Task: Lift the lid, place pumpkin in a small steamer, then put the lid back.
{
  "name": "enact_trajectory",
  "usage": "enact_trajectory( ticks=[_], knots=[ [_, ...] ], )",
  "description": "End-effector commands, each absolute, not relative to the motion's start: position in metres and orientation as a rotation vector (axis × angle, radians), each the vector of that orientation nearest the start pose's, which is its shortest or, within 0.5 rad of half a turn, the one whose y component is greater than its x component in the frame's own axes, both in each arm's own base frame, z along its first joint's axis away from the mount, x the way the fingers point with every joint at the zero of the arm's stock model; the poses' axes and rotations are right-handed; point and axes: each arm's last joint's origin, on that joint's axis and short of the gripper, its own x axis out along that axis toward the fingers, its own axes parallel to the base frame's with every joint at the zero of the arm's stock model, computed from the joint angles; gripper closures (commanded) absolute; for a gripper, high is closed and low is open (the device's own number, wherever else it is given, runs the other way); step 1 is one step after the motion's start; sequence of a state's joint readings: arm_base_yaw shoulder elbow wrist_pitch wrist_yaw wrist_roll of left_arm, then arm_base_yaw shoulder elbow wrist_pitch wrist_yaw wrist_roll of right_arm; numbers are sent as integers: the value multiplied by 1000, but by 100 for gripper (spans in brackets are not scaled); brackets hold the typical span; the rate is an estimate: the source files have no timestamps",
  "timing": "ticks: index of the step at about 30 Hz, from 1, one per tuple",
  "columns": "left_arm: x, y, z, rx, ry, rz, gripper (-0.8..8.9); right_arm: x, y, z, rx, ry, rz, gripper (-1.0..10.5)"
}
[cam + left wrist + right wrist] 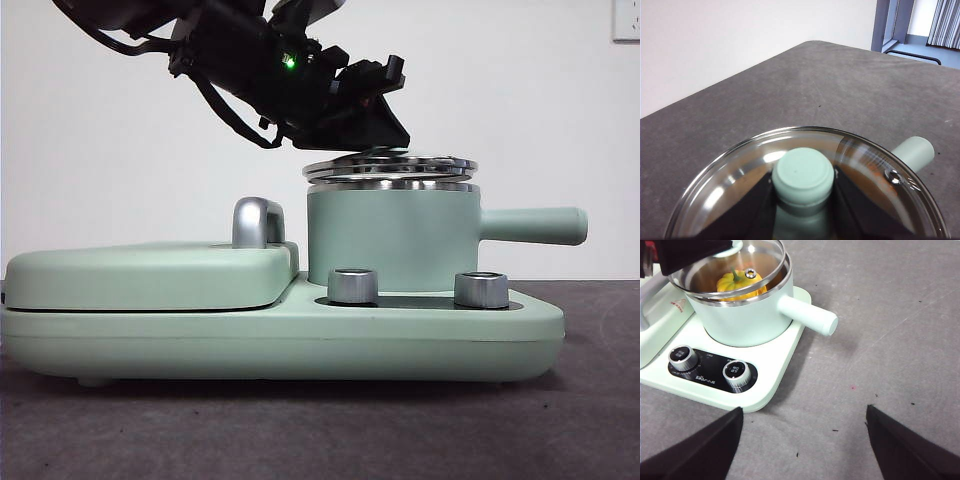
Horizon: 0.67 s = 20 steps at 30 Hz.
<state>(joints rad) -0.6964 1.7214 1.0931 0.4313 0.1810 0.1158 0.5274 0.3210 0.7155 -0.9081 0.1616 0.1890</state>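
Note:
The mint-green small steamer (390, 240) stands on the appliance base, its long handle pointing right. The pumpkin (737, 282) lies inside it, seen through the glass. My left gripper (385, 140) is shut on the mint-green knob (802, 175) of the clear glass lid (390, 165). It holds the lid slightly tilted just over the steamer's steel rim; I cannot tell whether they touch. The lid (765, 260) covers most of the pot (750, 320) in the right wrist view. My right gripper (804, 410) is open and empty above the table, to the side of the base.
The wide mint-green base (300, 340) carries two silver knobs (352, 285) (481, 289) at the front. A flat hinged cover (150, 275) with a chrome handle (257, 222) lies left of the steamer. Dark grey table (890, 340) spreads around.

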Motion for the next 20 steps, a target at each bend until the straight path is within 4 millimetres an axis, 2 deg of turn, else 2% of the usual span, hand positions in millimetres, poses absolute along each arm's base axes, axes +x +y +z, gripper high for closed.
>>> enact_trajectory(
  ticks=[1, 8, 20],
  knots=[
    [296, -259, 259, 172, 75, -894, 800, 51, 25, 290, 18, 509, 310, 568],
    [297, -260, 260, 169, 48, -893, 800, 52, 25, 290, 14, 509, 311, 568],
    [300, -263, 249, 177, 78, -895, 800, 52, 25, 290, 14, 509, 311, 568]
  ],
)
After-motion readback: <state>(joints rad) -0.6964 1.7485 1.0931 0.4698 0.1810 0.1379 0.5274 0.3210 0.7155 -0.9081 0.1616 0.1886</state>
